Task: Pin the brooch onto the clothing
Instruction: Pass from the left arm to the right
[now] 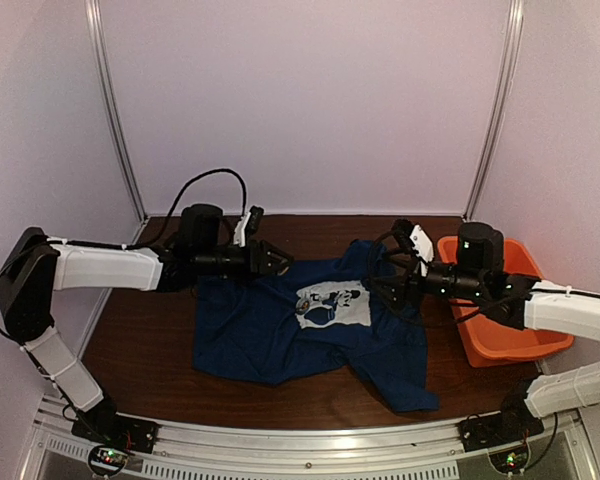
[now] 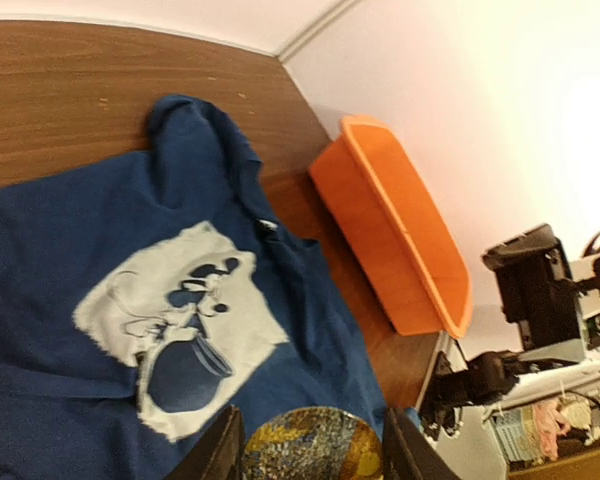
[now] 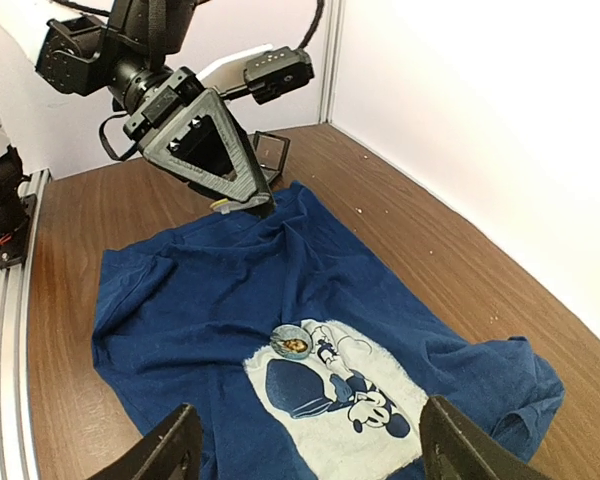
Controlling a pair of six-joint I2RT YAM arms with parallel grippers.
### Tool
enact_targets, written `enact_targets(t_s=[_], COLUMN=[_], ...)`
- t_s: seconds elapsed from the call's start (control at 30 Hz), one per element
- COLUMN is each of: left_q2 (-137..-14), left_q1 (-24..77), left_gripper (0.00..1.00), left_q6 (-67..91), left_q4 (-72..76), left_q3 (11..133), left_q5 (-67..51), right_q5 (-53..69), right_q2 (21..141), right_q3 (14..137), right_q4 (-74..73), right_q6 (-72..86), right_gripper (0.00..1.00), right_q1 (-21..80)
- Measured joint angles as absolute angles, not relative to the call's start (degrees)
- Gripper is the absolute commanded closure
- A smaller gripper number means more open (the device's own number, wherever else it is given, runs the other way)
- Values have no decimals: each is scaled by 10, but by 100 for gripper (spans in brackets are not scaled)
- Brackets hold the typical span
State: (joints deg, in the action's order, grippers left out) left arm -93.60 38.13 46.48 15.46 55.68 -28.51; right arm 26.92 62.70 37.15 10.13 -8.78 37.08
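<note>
While the brooch (image 3: 292,340) lies flat on the clothing (image 3: 180,300), a navy T-shirt, it touches the upper left corner of the white mouse print (image 3: 330,400), a little below the middle of the right wrist view. The shirt is spread out, rumpled, across the brown table (image 1: 140,340) and fills the centre of the overhead view. The right gripper (image 3: 308,408) hovers above the print. Its fingers are spread wide at the lower left and lower right of its own view, with nothing between them. The left gripper (image 1: 278,262) sits over the shirt's far edge, to the upper left of the brooch in the overhead view and well apart from it. Its fingers pinch a round gold-and-blue disc (image 2: 305,445) at the bottom of the left wrist view. A small black box (image 3: 270,152) stands on the table just behind that gripper. An orange tub (image 1: 480,345) sits at the right side of the overhead view, right of the shirt.
</note>
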Motion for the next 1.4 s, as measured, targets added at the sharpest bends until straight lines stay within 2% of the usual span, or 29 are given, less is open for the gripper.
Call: enact_targets(t_s=[0.17,0.53,0.77,1.4], left_q2=[-937,-960,-977,-982], left_q1=[423,486,501,522], left_gripper=[56,56,57,61], left_q6=[493,544,575,587], left_q4=[222,329,385,411], left_q3=[554,554,554,554], left_q5=[-351,-455,-491,-530], right_q5=[286,373,423,438], right_q2=[639,670,691,695], right_q3=[368,409,421,438], right_q4=[123,106,96,78], right_q6=[-157,-312,-359,-406], right_gripper=[25,45,52,55], right_q1=[395,445,458,469])
